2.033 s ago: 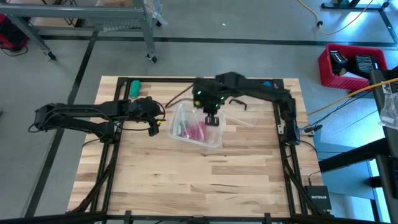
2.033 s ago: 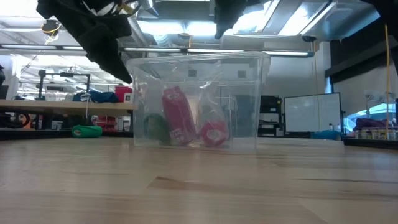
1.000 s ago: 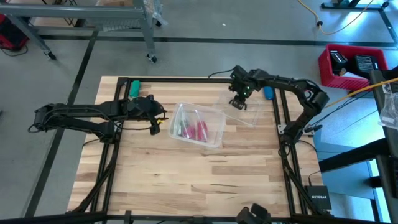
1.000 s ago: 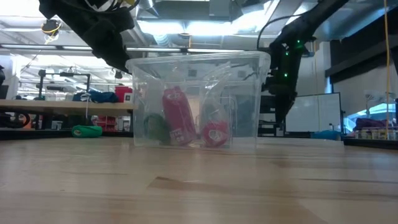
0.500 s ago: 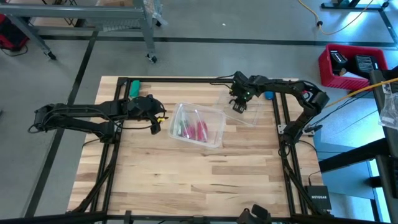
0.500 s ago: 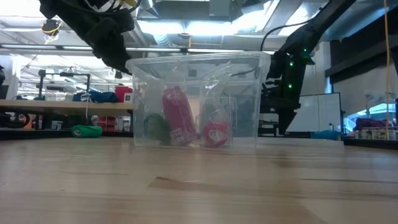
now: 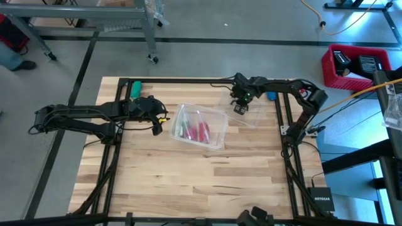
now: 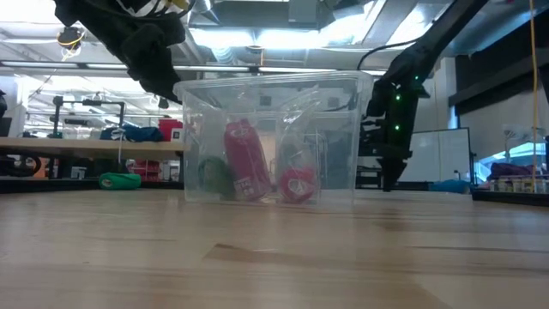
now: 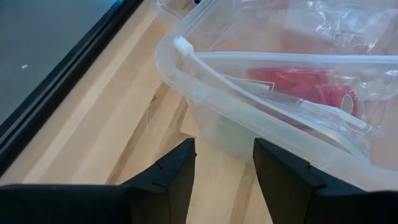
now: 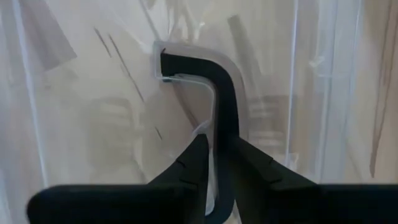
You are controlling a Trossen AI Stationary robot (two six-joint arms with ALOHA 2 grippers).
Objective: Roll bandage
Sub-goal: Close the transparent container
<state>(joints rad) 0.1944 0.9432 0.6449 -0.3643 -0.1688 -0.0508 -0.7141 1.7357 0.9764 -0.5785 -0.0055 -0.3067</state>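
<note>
The clear plastic box (image 7: 200,129) stands on the table's middle. Inside it lie red-pink bandage rolls (image 7: 201,131), also in the low view (image 8: 296,184) and the left wrist view (image 9: 298,84), beside crumpled clear wrapper and a green thing (image 8: 214,176). My left gripper (image 7: 157,123) is open and empty, just off the box's left wall (image 9: 205,93). My right gripper (image 7: 240,108) is at the far right, down on the clear lid (image 7: 250,117) that lies flat on the table, part open around its black handle. My right gripper has the lid's black hook-shaped handle (image 10: 225,118) between its two fingers (image 10: 194,160), which point down at it from above. The handle's long arm runs back between the fingers. The lid lies on the table.
A green roll (image 7: 137,89) lies at the far left corner and a blue thing (image 7: 271,95) at the far right. Black frame rails (image 7: 282,125) run along the table's sides. The near half of the table is bare wood.
My right gripper has come down and to the right, onto the clear lid at the far right. The box and its contents have stayed where they were.
</note>
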